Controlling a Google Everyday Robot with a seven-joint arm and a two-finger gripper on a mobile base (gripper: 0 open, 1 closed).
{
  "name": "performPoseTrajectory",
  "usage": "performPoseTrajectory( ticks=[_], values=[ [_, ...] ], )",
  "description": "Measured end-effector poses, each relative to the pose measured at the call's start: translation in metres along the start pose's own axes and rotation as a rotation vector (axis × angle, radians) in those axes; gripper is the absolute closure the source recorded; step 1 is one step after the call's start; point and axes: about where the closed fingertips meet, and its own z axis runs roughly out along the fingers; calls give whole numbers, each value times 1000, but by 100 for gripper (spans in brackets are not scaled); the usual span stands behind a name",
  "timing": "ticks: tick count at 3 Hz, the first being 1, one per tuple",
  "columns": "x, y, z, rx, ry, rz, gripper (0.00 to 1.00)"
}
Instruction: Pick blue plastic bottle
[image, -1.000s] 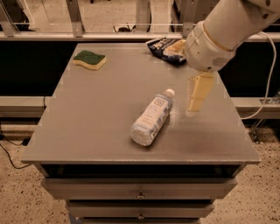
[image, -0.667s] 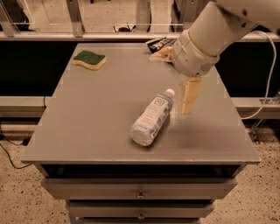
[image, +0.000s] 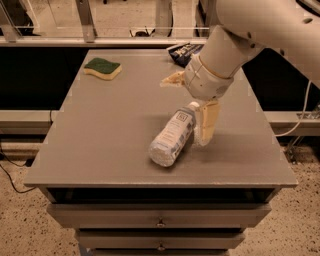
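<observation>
Arm (image: 240, 45) reaches from far right, wrist bent down; gripper (image: 201, 121) just right of the lying blue plastic bottle (image: 172, 135), fully open

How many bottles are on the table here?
1. The blue plastic bottle lies on its side near the middle of the table, with the gripper beside its cap end. The arm could hide something behind it.
</observation>
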Motion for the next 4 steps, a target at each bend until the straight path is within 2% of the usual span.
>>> performPoseTrajectory(
  ticks=[1, 2, 4],
  values=[
    [1, 3, 10, -24, -4, -9, 0],
    [-2, 10, 18, -59, -7, -13, 17],
    [-3, 17, 28, -102, -2, 4, 64]
  ],
)
